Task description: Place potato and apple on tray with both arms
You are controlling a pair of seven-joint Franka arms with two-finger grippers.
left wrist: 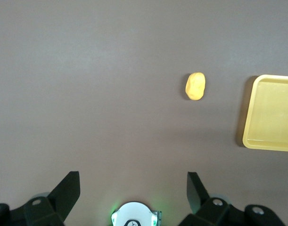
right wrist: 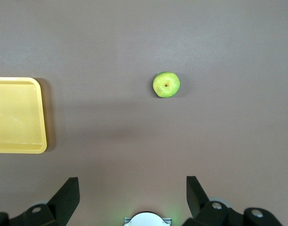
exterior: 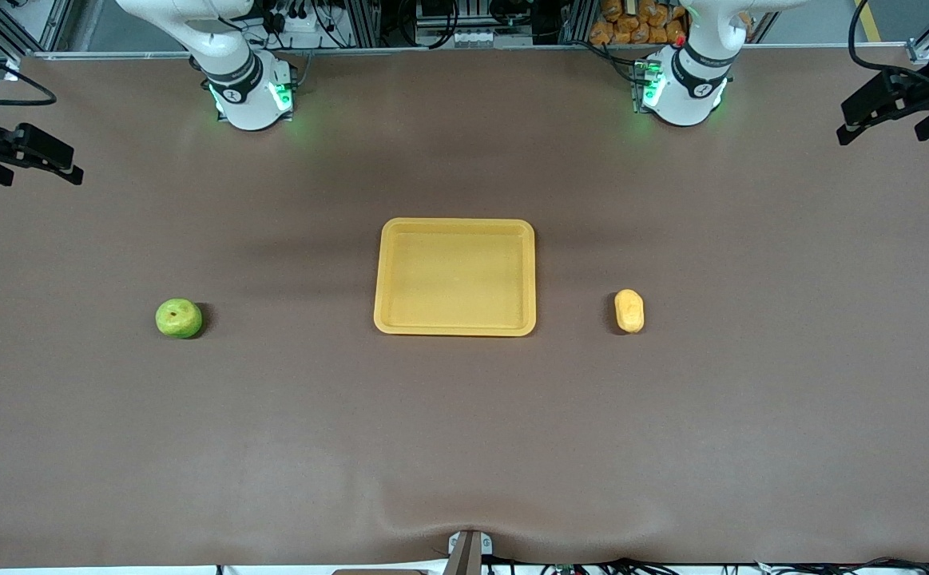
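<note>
The yellow tray [exterior: 454, 327] lies empty at the table's middle. The green apple [exterior: 179, 318] sits on the table toward the right arm's end, apart from the tray. The yellow-orange potato [exterior: 629, 311] lies toward the left arm's end, apart from the tray. My left gripper [left wrist: 133, 175] is open and empty, high over the table near its own base, with the potato [left wrist: 195, 86] and the tray's edge [left wrist: 251, 113] in its view. My right gripper [right wrist: 132, 179] is open and empty, high near its base, with the apple [right wrist: 166, 84] and the tray's corner [right wrist: 40, 117] in its view.
The two arm bases [exterior: 250, 96] [exterior: 684, 88] stand along the table's edge farthest from the front camera. My black grippers [exterior: 21, 152] [exterior: 895, 100] overhang each end of the table. The brown table cover [exterior: 464, 431] is bare around the tray.
</note>
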